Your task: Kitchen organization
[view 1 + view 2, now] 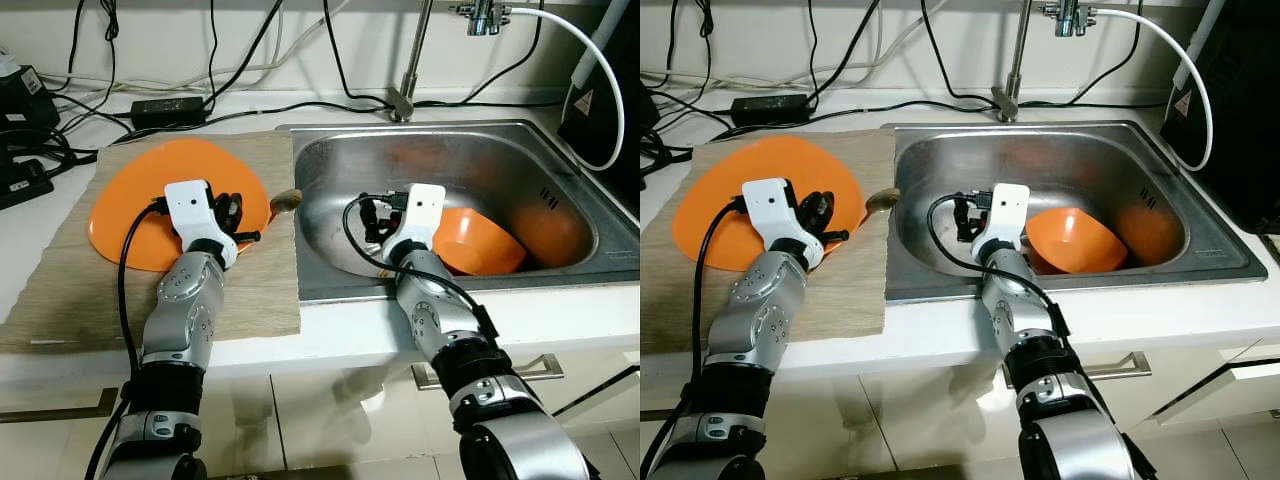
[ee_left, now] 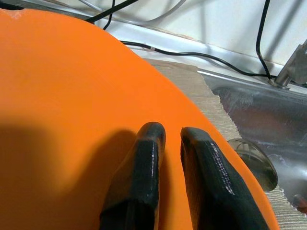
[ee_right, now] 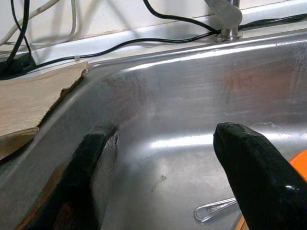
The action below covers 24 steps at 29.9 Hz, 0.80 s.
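An orange plate (image 1: 130, 205) lies on a wooden mat (image 1: 262, 290) left of the steel sink (image 1: 520, 160). My left gripper (image 1: 240, 215) hovers over the plate's right part, its fingers (image 2: 148, 143) shut with only a sliver between them and nothing held. An orange bowl (image 1: 482, 242) rests tilted in the sink. My right gripper (image 1: 375, 215) is over the sink just left of the bowl, open wide with nothing between its fingers (image 3: 98, 153). A spoon (image 1: 287, 199) lies at the mat's edge by the sink rim. A thin metal utensil handle (image 3: 216, 208) lies on the sink floor.
The faucet (image 1: 412, 60) stands behind the sink, with a white hose (image 1: 605, 50) curving to the right. Black cables and a power adapter (image 1: 168, 108) run along the back of the counter. A black appliance (image 1: 608, 100) stands at the far right.
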{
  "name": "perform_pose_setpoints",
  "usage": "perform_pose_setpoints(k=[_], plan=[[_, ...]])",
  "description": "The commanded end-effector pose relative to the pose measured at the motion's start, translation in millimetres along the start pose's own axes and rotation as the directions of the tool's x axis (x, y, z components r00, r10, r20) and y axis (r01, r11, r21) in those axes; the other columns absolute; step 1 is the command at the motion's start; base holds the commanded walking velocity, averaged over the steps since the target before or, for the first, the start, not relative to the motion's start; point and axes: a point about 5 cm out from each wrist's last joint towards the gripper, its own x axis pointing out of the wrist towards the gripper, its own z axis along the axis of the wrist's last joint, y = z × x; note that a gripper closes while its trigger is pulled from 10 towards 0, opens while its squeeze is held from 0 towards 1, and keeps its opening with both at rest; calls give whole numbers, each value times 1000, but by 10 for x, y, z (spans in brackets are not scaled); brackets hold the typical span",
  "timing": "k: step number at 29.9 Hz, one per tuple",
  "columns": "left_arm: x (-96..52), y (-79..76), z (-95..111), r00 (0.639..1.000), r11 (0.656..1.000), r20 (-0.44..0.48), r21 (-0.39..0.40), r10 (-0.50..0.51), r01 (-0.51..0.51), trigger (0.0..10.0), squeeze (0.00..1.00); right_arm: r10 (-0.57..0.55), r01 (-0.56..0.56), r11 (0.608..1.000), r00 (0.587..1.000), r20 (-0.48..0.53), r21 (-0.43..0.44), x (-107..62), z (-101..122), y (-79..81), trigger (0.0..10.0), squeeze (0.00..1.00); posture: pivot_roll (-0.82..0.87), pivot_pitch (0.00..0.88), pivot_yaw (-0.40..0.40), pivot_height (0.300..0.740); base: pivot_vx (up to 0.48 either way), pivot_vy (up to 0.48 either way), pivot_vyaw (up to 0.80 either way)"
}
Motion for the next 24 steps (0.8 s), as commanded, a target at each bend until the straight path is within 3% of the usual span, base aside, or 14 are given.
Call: perform_pose_setpoints(k=[1,24], plan=[[-12,6,-160,997,1000,-78,1,11,-11,10000,0,-6,0,993,999,-54,-121,34,-9,-112,10000,0,14,0,14,740,0,0,0],[-4,9,-158,997,1000,-77,-3,8,-9,10000,0,-6,0,990,999,-39,-141,48,22,-109,10000,0,23,0,5,740,0,0,0]])
